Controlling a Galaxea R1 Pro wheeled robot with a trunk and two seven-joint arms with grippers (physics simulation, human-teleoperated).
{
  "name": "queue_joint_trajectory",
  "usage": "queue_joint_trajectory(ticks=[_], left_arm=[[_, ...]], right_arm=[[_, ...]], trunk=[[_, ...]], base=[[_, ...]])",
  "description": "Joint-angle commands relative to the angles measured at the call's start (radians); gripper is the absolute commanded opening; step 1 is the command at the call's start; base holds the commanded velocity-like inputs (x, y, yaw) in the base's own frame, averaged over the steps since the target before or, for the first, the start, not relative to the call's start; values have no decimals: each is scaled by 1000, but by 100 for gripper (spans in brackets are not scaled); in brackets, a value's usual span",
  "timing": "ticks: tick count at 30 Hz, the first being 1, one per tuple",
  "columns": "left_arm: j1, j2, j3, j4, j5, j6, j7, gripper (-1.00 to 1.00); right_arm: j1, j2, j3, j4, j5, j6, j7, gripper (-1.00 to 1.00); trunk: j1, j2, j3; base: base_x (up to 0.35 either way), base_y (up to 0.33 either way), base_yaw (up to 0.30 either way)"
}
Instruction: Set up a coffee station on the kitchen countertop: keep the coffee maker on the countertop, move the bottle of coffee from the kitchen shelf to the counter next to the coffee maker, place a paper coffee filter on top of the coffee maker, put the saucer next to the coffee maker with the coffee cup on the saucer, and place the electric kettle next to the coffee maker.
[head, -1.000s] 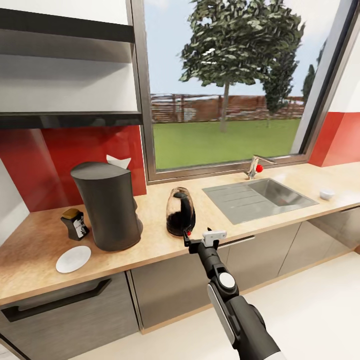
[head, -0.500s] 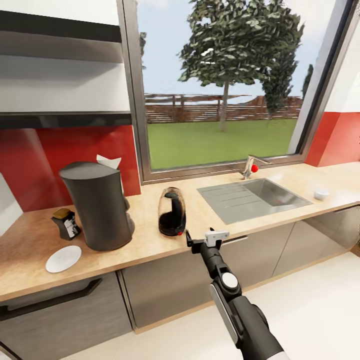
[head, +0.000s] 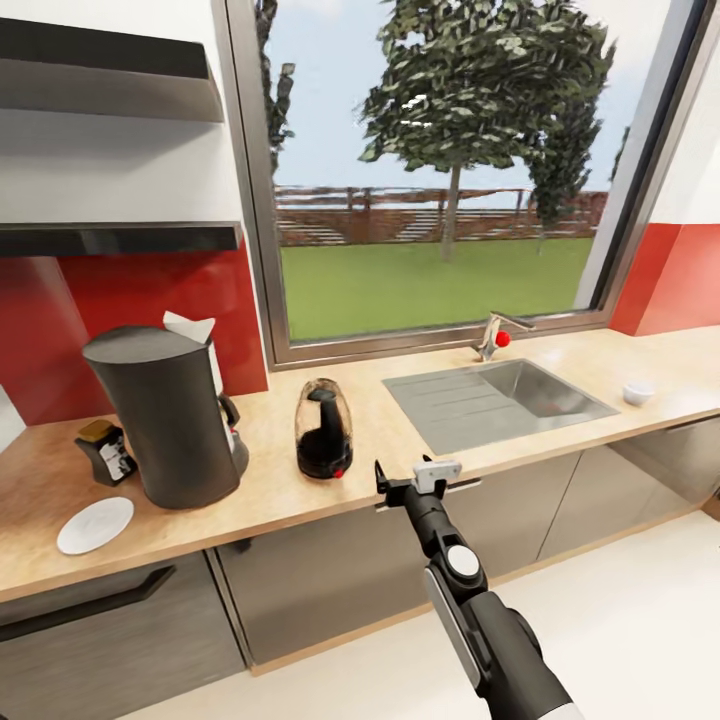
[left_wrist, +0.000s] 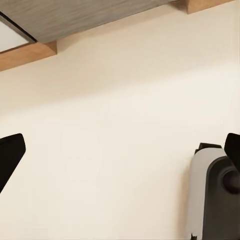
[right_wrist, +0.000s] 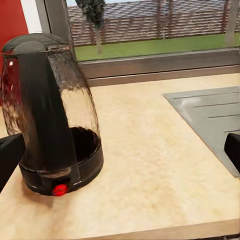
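The kitchen countertop runs left to right under the window, with a sink set into its right half. On its left part stands the coffee maker, and the paper coffee filter shows at its far top edge; whether it lies on the lid or behind it I cannot tell. Just right of the coffee maker, apart from it, stands the electric kettle, upright; through the glass I see the countertop and red wall behind it. The saucer lies bare at the near left of the coffee maker, and the bottle of coffee stands at its left, lid on. The coffee cup sits far right, beyond the sink, well apart from the saucer.

The right gripper hangs at the counter's near edge, jaws spread and empty. The left gripper is likewise spread over pale floor.

The cup looks like the remaining step: I would roll right, approach from above, close on its rim, and carry it level.
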Motion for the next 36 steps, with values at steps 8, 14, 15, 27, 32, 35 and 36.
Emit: queue_joint_trajectory(ticks=[8, 14, 15, 27, 32, 35, 36], left_arm=[[1, 2, 1, -3, -11, -122, 9, 100], [-4, 1, -1, -4, -11, -297, 14, 100], [-6, 0, -1, -4, -11, -310, 15, 100], [-36, -9, 1, -5, -9, -337, 18, 100], [-50, -11, 1, -5, -9, -337, 18, 100], [-52, -12, 1, -5, -9, -337, 18, 100], [-53, -12, 1, -5, -9, -337, 18, 100]], right_arm=[[-1, 1, 3, 13, -3, 0, -7, 100], [2, -3, 2, 52, 1, -1, -7, 100], [2, -3, 2, 67, 2, -2, -7, 100], [5, -44, 4, 179, 12, -189, -2, 100], [5, -46, 10, 188, 70, -222, -1, 100], [5, -45, 26, 186, 101, -226, -2, 100], [5, -45, 28, 185, 104, -227, -2, 100]], trunk=[[1, -2, -2], [1, -2, -2], [1, -2, -2], [1, -2, -2], [1, -2, -2], [1, -2, -2], [1, -2, -2]], base=[[12, -8, 0], [1, -1, 72], [0, 0, 211], [0, 0, 265], [0, 0, 190], [0, 0, 45], [0, 0, 24]])
